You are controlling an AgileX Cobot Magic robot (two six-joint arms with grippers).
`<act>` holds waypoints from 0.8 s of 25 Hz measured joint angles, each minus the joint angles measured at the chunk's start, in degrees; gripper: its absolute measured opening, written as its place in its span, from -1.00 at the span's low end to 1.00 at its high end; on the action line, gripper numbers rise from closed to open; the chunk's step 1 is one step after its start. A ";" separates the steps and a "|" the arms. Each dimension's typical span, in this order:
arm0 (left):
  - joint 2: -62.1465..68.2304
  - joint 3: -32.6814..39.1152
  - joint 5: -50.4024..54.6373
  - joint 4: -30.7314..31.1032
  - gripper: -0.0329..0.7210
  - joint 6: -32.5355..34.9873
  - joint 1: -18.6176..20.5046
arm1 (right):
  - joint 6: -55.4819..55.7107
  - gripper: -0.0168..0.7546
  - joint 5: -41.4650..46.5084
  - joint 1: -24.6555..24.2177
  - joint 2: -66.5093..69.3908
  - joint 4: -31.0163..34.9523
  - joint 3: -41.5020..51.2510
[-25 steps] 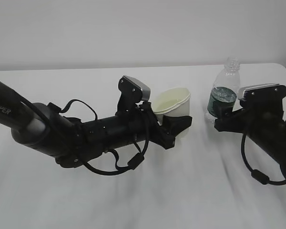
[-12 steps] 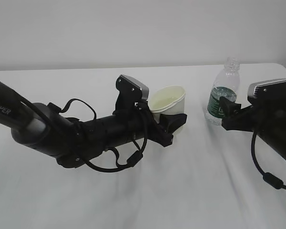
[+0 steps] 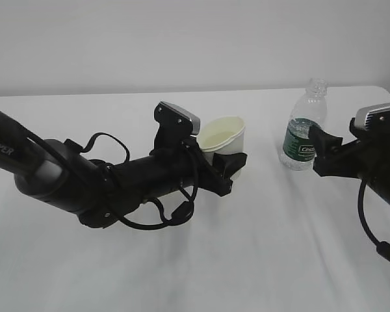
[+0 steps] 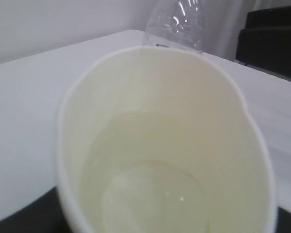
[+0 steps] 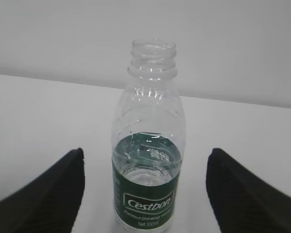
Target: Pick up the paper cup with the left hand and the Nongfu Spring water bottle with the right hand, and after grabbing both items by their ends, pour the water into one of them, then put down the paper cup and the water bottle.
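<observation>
My left gripper (image 3: 232, 164) is shut on the lower part of the white paper cup (image 3: 223, 135), which tilts slightly toward the camera. The cup (image 4: 160, 141) fills the left wrist view, with a shallow pool of clear water (image 4: 153, 196) in its bottom. The uncapped water bottle (image 3: 305, 126) stands upright on the table at the right, free of any grip. Water (image 5: 146, 167) reaches about the top of the dark green label on the bottle (image 5: 148, 145). My right gripper (image 3: 322, 151) is open just right of it. In the right wrist view its fingers (image 5: 48, 194) stand wide either side, short of the bottle.
The white table (image 3: 247, 260) runs to a plain white wall (image 3: 182, 39) behind. The thick left arm (image 3: 84, 185) with looped cables lies low across the left half of the table. The table's far right corner (image 3: 387, 91) is near the bottle.
My right gripper has drawn back to the right, away from the bottle, which stays standing. The left gripper has carried the cup a little to the left.
</observation>
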 joint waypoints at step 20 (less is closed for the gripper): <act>-3.08 1.49 5.02 -9.35 0.22 6.13 1.88 | -0.11 0.58 0.00 0.00 -1.68 -0.52 2.10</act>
